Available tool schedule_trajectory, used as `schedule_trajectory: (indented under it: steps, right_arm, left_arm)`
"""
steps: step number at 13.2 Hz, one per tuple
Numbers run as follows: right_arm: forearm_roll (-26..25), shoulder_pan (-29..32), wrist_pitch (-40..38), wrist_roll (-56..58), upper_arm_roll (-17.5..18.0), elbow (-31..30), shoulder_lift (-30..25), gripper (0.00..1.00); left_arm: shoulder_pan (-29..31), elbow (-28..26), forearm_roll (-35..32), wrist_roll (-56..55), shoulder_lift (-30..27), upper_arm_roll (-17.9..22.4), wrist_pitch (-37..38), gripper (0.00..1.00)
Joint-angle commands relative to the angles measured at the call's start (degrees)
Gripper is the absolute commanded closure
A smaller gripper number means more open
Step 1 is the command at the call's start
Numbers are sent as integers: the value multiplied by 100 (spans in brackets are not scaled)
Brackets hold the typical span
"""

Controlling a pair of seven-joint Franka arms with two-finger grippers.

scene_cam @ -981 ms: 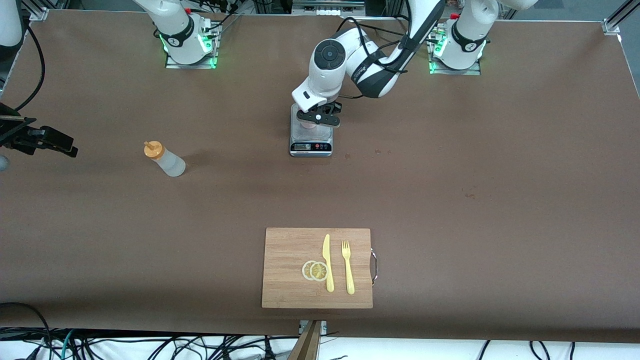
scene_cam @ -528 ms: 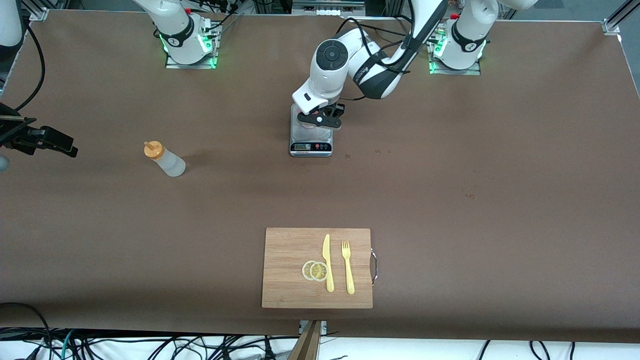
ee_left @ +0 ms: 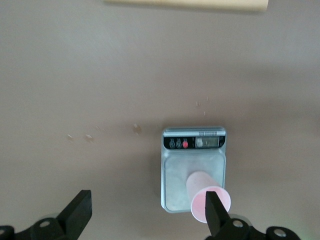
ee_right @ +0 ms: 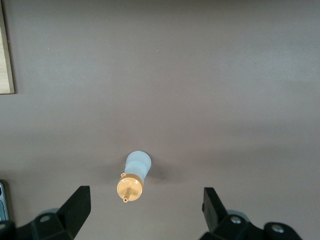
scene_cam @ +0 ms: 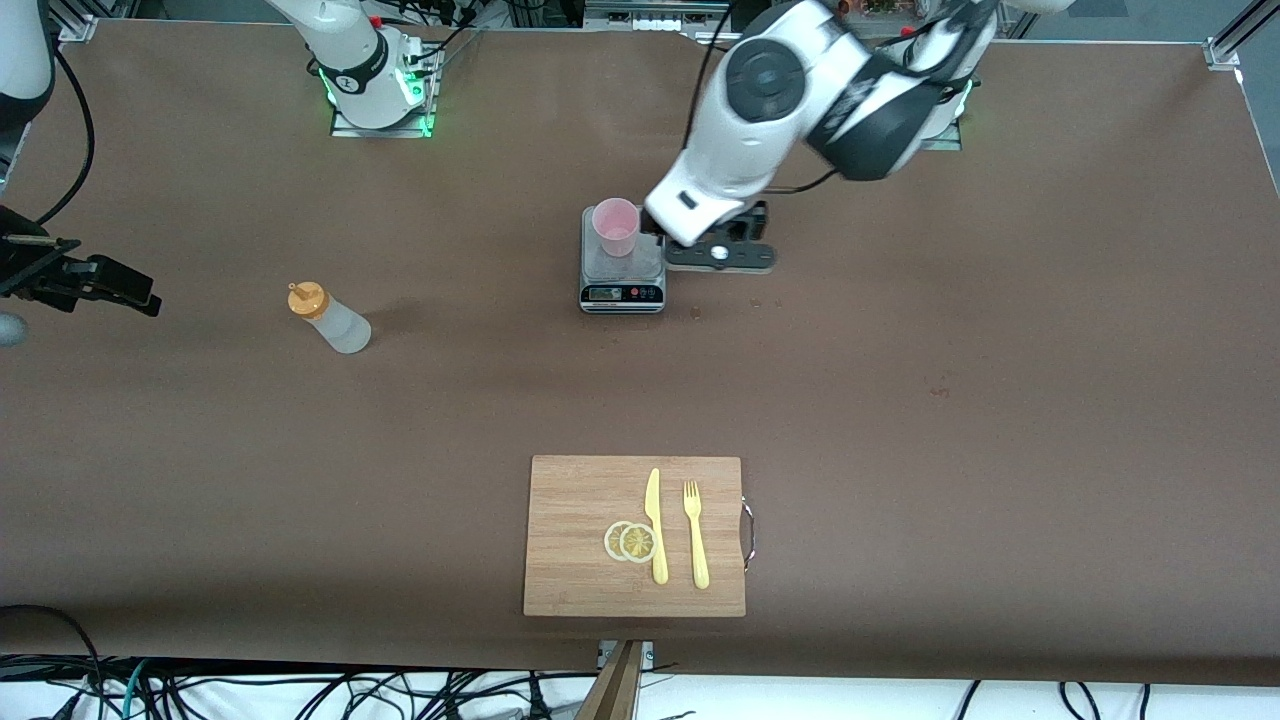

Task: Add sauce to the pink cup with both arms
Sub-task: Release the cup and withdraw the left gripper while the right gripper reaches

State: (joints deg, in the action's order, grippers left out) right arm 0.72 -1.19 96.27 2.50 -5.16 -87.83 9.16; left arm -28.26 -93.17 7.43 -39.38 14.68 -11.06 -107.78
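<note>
1. Sauce [scene_cam: 330,318] stood untouched on the surface toward the right arm's end; nothing poured.
2. Pink cup [scene_cam: 615,226] sat upright on the scale [scene_cam: 621,272].
3. Left end effector [scene_cam: 722,254] hung released beside the cup; right end effector [ee_right: 145,210] hovered spread above the sauce.

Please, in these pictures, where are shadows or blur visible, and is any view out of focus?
Front view: even light, sharp; the sauce bottle casts a soft shadow on the table toward the scale.
Left wrist view: slightly soft overall, the pink cup on the scale still readable.
Right wrist view: the bottle is fairly clear, with a faint shadow beside it.
No strong glare anywhere.
</note>
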Motion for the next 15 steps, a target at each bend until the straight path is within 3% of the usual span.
schedule_trajectory:
  steps: [1,3,5,9,13,15]
  right_arm:
    - [174,14,-3,957,15,-67,199,0]
    - [348,75,-20,2319,-11,-67,392,0]
    - [822,302,-274,3917,-29,-85,638,0]
    - [2087,935,-443,6495,-29,-425,1034,0]
    - [3142,1103,-381,8700,-344,-1313,1061,0]
    - [3705,1348,-381,10193,-407,-1613,1402,0]
  left_arm:
    - [407,-26,-5,334,-429,217,169,0]
    - [969,-18,74,605,-755,454,432,0]
    - [1672,139,75,1665,-914,569,756,0]
    - [2052,711,31,2609,-888,1350,1557,0]
    - [2631,791,-48,3418,-888,1352,1979,0]
    - [2694,826,-180,3691,-836,1369,2042,0]
